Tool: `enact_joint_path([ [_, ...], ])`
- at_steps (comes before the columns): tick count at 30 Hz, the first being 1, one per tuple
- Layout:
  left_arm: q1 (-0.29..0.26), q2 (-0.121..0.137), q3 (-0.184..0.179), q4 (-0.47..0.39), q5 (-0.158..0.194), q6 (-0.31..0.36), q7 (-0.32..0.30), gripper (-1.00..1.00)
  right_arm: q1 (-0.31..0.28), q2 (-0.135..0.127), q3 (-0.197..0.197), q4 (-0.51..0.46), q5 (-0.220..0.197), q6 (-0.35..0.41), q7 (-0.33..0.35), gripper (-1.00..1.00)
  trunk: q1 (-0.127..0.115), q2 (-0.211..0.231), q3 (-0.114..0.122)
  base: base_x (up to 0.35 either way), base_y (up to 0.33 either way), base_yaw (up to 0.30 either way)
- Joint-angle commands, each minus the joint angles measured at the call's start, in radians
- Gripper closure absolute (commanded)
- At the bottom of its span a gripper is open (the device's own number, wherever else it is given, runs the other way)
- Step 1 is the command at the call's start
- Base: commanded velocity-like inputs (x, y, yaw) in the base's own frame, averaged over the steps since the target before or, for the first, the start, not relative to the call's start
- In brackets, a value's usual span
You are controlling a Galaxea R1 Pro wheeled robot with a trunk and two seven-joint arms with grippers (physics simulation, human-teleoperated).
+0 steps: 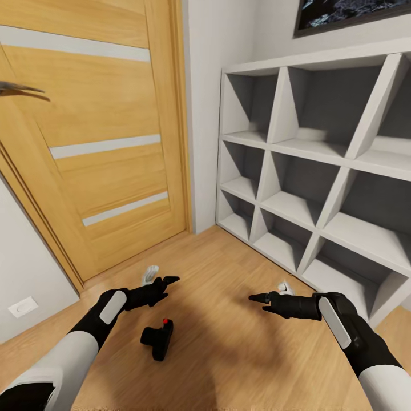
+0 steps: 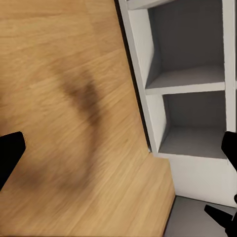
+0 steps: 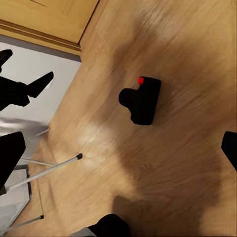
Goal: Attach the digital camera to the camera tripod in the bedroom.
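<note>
Black digital camera [image 1: 158, 338] lies on wood floor [image 1: 228, 354], lower centre; left gripper [image 1: 166, 283] and right gripper [image 1: 258, 300] both spread, empty, touching nothing.

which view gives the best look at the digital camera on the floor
The right wrist view: the digital camera sits near the picture's middle, unobstructed on the wood floor, its red dot plain. The head view shows it smaller, low between the two arms. The left wrist view looks at floor and a white shelf unit instead.
</note>
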Motion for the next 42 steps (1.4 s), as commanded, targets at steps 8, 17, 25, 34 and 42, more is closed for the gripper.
enact_joint_path([
  [8, 0.0, -0.001, 0.002, -0.001, 0.005, 0.004, 0.0, -1.0, -0.001, -0.001, 0.001, 0.001, 0.001, 0.003, 0.003, -1.0, 0.003, -0.002, -0.032, 0.0, 0.0, 0.0],
  [17, 0.0, 0.0, 0.002, 0.007, 0.012, 0.011, 0.0, -1.0, -0.001, -0.002, 0.001, 0.001, 0.001, 0.003, 0.005, -1.0, 0.007, -0.004, -0.067, 0.0, 0.0, 0.0],
  [25, 0.0, 0.0, 0.002, 0.009, 0.01, 0.011, 0.0, -1.0, -0.001, -0.01, 0.001, 0.001, 0.001, 0.003, 0.005, -1.0, 0.011, -0.006, -0.098, 0.0, 0.0, 0.0],
  [34, 0.0, 0.001, 0.002, 0.011, 0.008, 0.007, 0.002, -1.0, -0.001, -0.013, 0.001, 0.001, 0.001, 0.003, 0.006, -1.0, 0.015, -0.008, -0.132, 0.0, 0.0, 0.0],
  [42, 0.0, 0.004, -0.004, 0.017, -0.045, -0.015, 0.142, -1.0, -0.001, -0.013, 0.001, 0.001, 0.001, 0.003, 0.004, -1.0, 0.019, -0.01, -0.163, 0.0, 0.0, 0.0],
])
